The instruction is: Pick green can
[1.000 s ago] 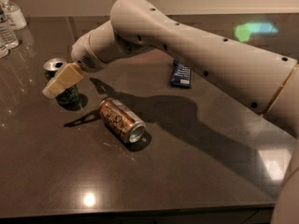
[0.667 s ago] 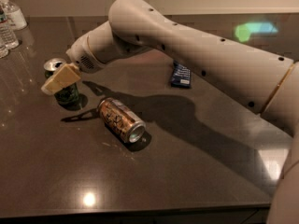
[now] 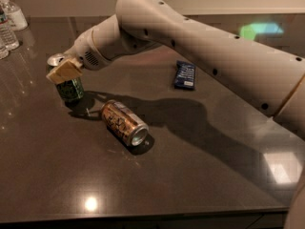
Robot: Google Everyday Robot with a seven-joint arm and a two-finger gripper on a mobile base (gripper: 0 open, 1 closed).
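The green can (image 3: 70, 89) is at the table's left, dark green with a silver top (image 3: 56, 59), and it leans to the left. My gripper (image 3: 64, 70) is at the can, with a tan finger (image 3: 65, 71) across its upper body. The gripper is closing on the can. The can's upper body is hidden behind the finger. Its base looks slightly off the dark table (image 3: 200, 175), with a shadow beneath it.
A brown-gold can (image 3: 125, 123) lies on its side just right of the green can. A blue packet (image 3: 184, 75) lies further back right. Clear water bottles (image 3: 9, 25) stand at the far left corner. The table's front edge runs along the bottom.
The gripper has risen a little with the green can in it. The can's base has come up off the table. The brown-gold can and blue packet have not moved.
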